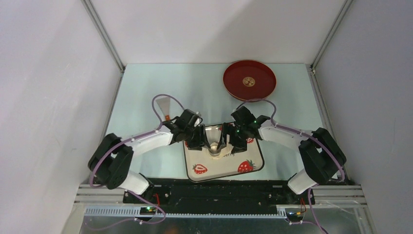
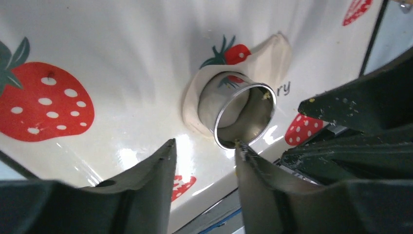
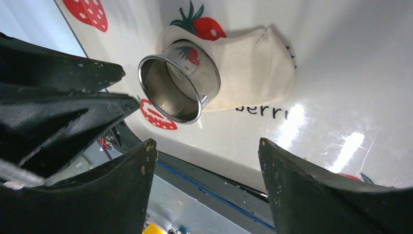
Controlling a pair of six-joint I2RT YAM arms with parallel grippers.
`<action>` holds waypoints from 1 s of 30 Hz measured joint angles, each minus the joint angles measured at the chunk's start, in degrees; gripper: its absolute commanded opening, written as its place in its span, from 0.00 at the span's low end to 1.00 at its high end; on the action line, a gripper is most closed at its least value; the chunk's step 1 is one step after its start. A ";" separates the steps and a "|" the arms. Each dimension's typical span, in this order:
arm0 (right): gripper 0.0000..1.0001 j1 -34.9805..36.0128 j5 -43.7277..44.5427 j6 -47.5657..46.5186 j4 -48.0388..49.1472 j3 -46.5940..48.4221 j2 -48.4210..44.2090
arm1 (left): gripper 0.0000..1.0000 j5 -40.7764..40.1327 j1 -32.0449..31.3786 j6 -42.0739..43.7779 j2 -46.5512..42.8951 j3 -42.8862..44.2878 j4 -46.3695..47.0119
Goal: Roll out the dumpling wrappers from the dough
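The only writing stands on the plate, in dark lowercase letters just beside the dough. The right wrist view reads "berr", starting at the dough's edge, with the rest lost in glare. The left wrist view shows only the closing letters "ry", again just beside the dough. From above the word is small but readable. The gold emblem on the red tray, well apart from the dough, gives no legible characters.

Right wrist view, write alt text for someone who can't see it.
A steel ring cutter stands on a flattened cream dough sheet on a strawberry-patterned plate. The right gripper hangs open in the foreground, touching neither.
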 measured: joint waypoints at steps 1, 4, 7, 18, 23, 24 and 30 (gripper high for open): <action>0.83 -0.04 0.00 -0.04 -0.13 0.02 -0.37 | 0.59 -0.02 0.00 0.11 -0.76 0.00 -0.17; 0.84 -0.39 -0.20 -0.20 -0.81 0.11 -1.73 | 0.64 0.02 0.00 0.57 -3.93 0.39 -0.90; 0.84 -1.44 -0.66 -0.42 -1.64 0.11 -3.52 | 0.63 0.04 0.26 0.68 -7.67 0.48 -1.05; 0.66 -11.47 -3.32 -4.96 -3.52 0.85 -5.09 | 0.26 -1.46 6.88 1.09 -13.66 -3.89 -0.92; 0.60 -12.09 -3.50 -7.96 -5.29 6.21 3.30 | 0.19 -2.47 7.56 1.40 -8.41 -4.87 -0.50; 0.59 -12.02 -3.41 -8.41 -5.55 7.15 4.76 | 0.18 -2.47 7.56 1.51 -6.82 -4.90 -0.04; 0.45 -11.32 -2.99 -11.02 -6.86 12.81 13.42 | 0.06 -3.04 7.56 1.60 0.85 -4.92 2.19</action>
